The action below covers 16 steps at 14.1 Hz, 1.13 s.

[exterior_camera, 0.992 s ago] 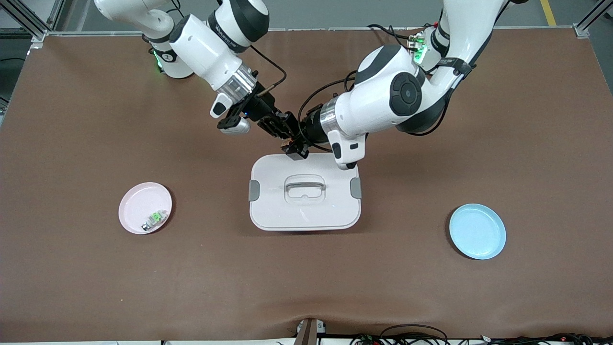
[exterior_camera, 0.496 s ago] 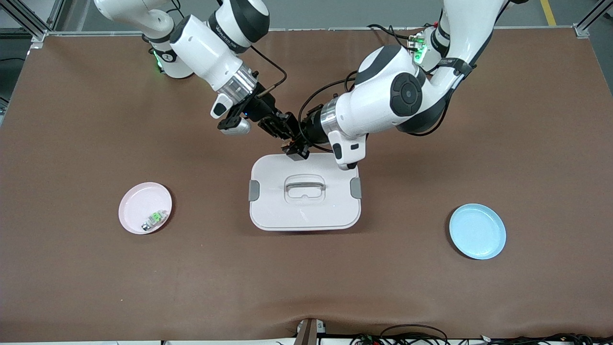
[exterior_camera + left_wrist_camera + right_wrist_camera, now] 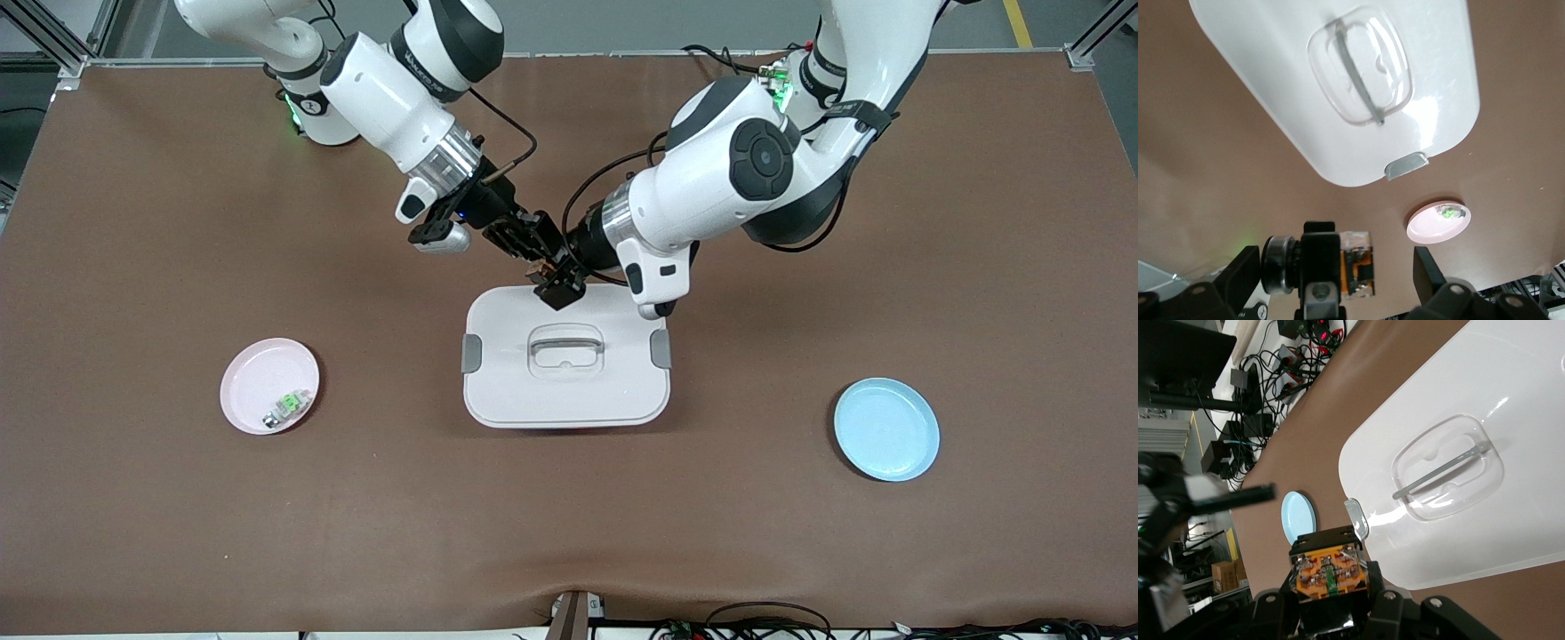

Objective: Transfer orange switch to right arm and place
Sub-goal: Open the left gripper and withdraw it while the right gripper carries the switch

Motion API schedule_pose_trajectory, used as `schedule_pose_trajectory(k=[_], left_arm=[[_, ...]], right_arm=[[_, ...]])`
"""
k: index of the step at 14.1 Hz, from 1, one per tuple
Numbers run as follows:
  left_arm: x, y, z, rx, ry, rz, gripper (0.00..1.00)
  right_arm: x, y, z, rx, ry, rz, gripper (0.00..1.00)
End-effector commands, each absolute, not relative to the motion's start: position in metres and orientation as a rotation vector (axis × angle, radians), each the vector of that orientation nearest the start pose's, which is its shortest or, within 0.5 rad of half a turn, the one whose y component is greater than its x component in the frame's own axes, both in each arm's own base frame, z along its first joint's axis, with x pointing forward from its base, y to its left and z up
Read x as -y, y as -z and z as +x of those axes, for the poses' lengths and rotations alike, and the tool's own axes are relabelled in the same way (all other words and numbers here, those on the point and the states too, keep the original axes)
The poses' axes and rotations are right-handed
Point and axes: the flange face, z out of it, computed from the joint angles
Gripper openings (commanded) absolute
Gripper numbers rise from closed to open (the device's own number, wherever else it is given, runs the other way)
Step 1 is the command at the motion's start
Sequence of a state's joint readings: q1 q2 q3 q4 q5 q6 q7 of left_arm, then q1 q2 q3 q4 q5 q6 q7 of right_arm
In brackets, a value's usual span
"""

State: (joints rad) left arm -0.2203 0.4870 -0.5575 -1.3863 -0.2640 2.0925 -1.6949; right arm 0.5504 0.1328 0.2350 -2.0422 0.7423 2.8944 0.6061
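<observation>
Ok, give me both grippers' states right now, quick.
Left gripper: open, holding nothing, over the white lidded box.
Right gripper: shut on the orange switch, above the same box.

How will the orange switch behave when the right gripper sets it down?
Probably rigid: the orange switch looks like hard, blocky plastic in the shut right gripper. Likely light, being tiny beside the white lid. Its flat faces suggest it will sit rather than roll.

I see the brown-covered table (image 3: 178,533) filling the view, grey floor (image 3: 578,27) at twelve o'clock, cables (image 3: 765,622) at six o'clock.
</observation>
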Motion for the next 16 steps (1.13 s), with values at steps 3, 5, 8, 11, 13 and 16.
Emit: schedule_pose_trajectory(k=[3, 5, 8, 11, 13, 16], left_arm=[[0.394, -0.525, 0.573, 1.762, -0.431, -2.996, 1.0], [0.365, -0.535, 0.582, 1.691, -0.382, -3.031, 1.0], [0.319, -0.542, 0.592, 1.481, -0.224, -3.047, 1.0], [0.277, -0.535, 0.605, 1.312, -0.169, -3.036, 1.0], [0.238, -0.546, 0.616, 1.273, -0.122, -3.06, 1.0], [0.208, -0.546, 0.627, 1.091, -0.081, -3.131, 1.0]], right_arm=[[-0.393, -0.453, 0.484, -0.152, 0.288, -2.425, 0.0], [-0.376, -0.449, 0.493, 0.013, 0.283, -2.478, 0.0], [-0.349, -0.439, 0.506, 0.295, 0.294, -2.62, 0.0], [-0.314, -0.431, 0.521, 0.586, 0.26, -2.783, 0.0], [-0.279, -0.422, 0.532, 0.761, 0.181, -2.793, 0.0], [-0.222, -0.417, 0.551, 1.012, 0.183, -2.75, 0.0]])
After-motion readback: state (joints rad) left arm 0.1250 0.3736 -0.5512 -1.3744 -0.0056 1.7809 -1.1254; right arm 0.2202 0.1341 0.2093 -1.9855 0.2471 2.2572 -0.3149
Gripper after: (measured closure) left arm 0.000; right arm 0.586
